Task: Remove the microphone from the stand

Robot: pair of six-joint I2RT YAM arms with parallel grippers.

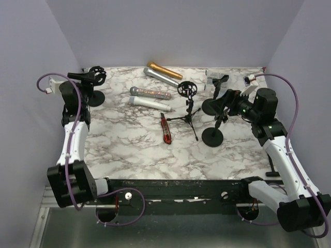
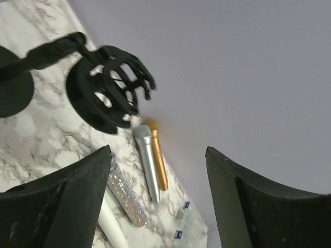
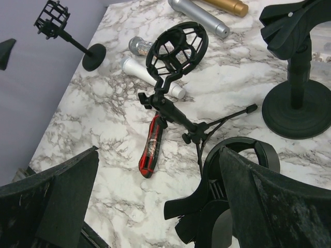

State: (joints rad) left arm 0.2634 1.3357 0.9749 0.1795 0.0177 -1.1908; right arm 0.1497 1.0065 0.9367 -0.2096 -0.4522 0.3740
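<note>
Standing upright, left arm (image 1: pixel 74 135) poises end effector (image 2: pixel 158 154) beside stand (image 2: pixel 109 97), jaws apart.

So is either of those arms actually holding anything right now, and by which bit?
Nothing. The left end effector is open and empty; the right end effector is open beside an empty stand clip, not gripping it.

Stand base (image 2: pixel 10 88) cut by the left edge, cradle (image 2: pixel 85 103) blurred; white microphone (image 2: pixel 111 227) tucked behind a finger (image 2: pixel 57 206) (only partly seen); gold microphone (image 3: pixel 227 5) just below the cradle.
</note>
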